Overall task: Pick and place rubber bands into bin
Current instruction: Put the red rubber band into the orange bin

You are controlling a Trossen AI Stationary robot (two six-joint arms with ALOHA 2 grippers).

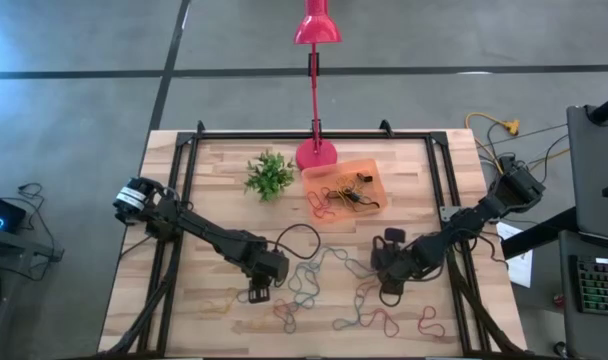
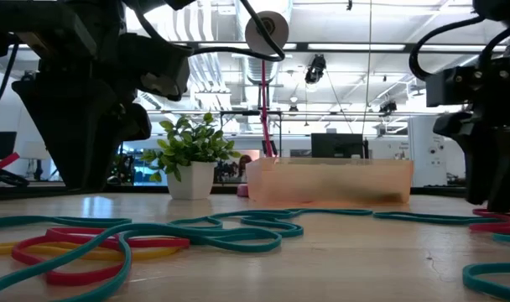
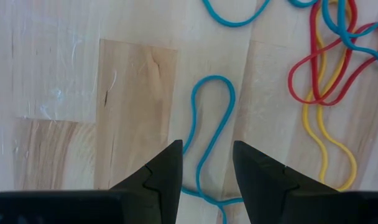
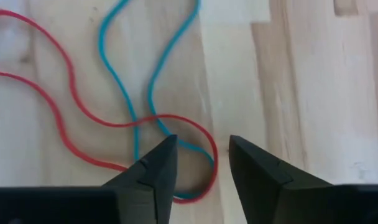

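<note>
Both arms are low over the wooden table (image 1: 209,160), working the front half where the loose rubber bands (image 1: 314,285) lie scattered in teal, red and yellow. The left gripper (image 3: 204,165) hangs just above the boards with its jaws parted, nothing between them, and a teal band (image 3: 211,124) loops up from the gap between the fingertips (image 3: 170,158); off to the side in that wrist view a red band (image 3: 326,68) and a yellow band (image 3: 329,143) cross one another. In the high view the left gripper (image 1: 259,293) sits left of centre, near the front edge. The right gripper (image 4: 201,155) is down on the right side, jaws standing apart and empty, poised right over a crossing of a red loop (image 4: 71,106) and a teal loop (image 4: 145,74); the red one curves under the gap between the fingers. From above, the right gripper (image 1: 389,292) is well in front of the orange bin (image 1: 369,172), which sits at the back of the table, just beside the pink lamp base (image 1: 316,154) and near the small green plant (image 1: 269,175). Several bands already lie tangled inside the bin, and a red one lies in its front left corner. From table height the bin (image 2: 330,182) shows as a translucent orange tray beside the plant in its white pot (image 2: 190,159), teal and red bands sprawled across the foreground
</note>
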